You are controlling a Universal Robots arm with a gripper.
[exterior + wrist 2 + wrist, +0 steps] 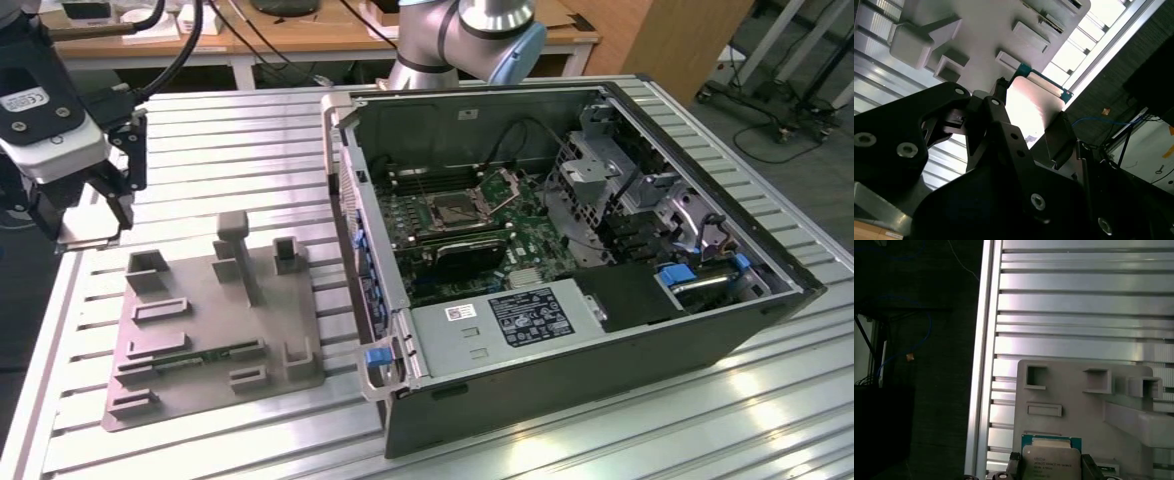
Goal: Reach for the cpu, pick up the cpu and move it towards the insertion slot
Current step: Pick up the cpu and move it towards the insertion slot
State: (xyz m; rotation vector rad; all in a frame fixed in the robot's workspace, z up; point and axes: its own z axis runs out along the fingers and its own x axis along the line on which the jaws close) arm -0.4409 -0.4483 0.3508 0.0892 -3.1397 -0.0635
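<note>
Cpu (1051,459) is in the grasp: the gripper (1051,467) is clenched on it, one dark finger (1014,465) on one edge and its partner on the opposite edge, silvery face towards the camera in the first wrist view. In the second wrist view the same chip (1034,102) catches the light, bright and glossy with a teal rim showing, pinched between the black linkages of the gripper (1031,112). Both wrist views put the grey tray (1069,390) right behind the chip, its raised blocks and pockets in plain sight.

Out to the exterior view: the gripper (91,215) hangs at the exterior view's left, just beyond the far left corner of the grey tray (200,330), over the ribbed aluminium table (240,130). A thin green strip (187,360) lies in the tray's near part among the upright blocks.

Well apart, towards the exterior view's right, the open computer case (534,370) lies on its side on the table. Inside it, on the green board, the insertion slot (454,210) shows a dark centre in a silver frame, and its hinged plate (514,185) is tipped up just to the right of it. Far behind the case, the arm's grey and blue base joint (467,40) rises from the table's far edge.
</note>
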